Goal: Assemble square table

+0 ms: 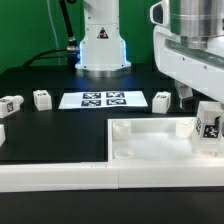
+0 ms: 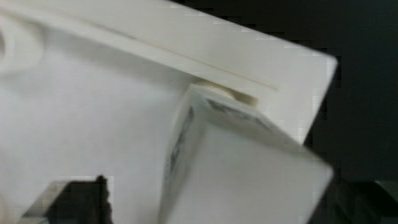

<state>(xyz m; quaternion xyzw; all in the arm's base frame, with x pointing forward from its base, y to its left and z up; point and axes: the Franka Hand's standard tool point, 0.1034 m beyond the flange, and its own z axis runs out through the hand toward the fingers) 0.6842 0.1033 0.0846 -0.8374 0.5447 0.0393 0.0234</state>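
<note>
The white square table top (image 1: 150,140) lies rim-up at the front of the exterior view, with round corner sockets. My gripper (image 1: 205,108) is at the exterior view's right, open around a white tagged leg (image 1: 208,125) standing upright over the top's right corner. In the wrist view the leg (image 2: 240,150) runs from between my dark fingers (image 2: 71,200) to a corner socket (image 2: 222,92) of the top (image 2: 89,120). Its end touches or enters the socket; I cannot tell how deep. My gripper (image 2: 222,205) is open around the leg's near end.
The marker board (image 1: 104,99) lies behind the top. Loose legs lie at the far left (image 1: 10,105), left (image 1: 41,99) and beside the board (image 1: 161,100). A long white wall bar (image 1: 60,175) runs along the front. The robot base (image 1: 100,45) stands at the back.
</note>
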